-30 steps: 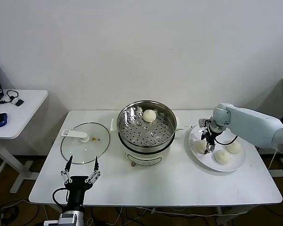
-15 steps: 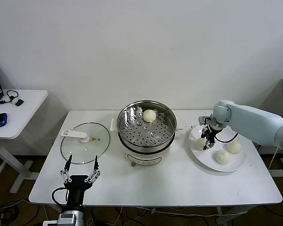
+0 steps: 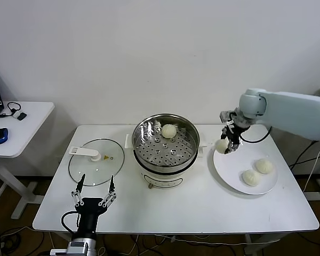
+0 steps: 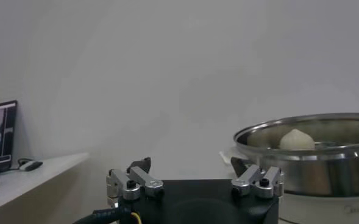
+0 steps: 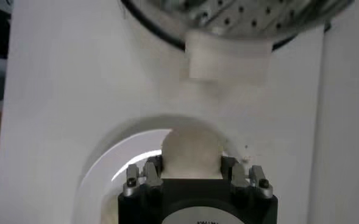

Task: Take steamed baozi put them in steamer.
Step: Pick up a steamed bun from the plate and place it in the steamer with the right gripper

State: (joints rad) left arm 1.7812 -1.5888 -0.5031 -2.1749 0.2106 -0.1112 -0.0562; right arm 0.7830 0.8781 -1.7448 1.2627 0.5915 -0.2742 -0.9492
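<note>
Sitting between right gripper [image 3: 228, 145] fingers — baozi [image 3: 222, 144]

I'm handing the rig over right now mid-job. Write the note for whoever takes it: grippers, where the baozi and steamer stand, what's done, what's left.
Right gripper: shut on a baozi, lifted above the plate's near-steamer edge.
Left gripper: open, parked at the table's front edge, in front of the glass lid.
Steamer: uncovered at table centre, one baozi on its tray towards the back.
Plate: two baozi waiting.
Done: one bun in the steamer, one gripped.
Left: carry the held bun across to the steamer, release it, then fetch the other two.
</note>
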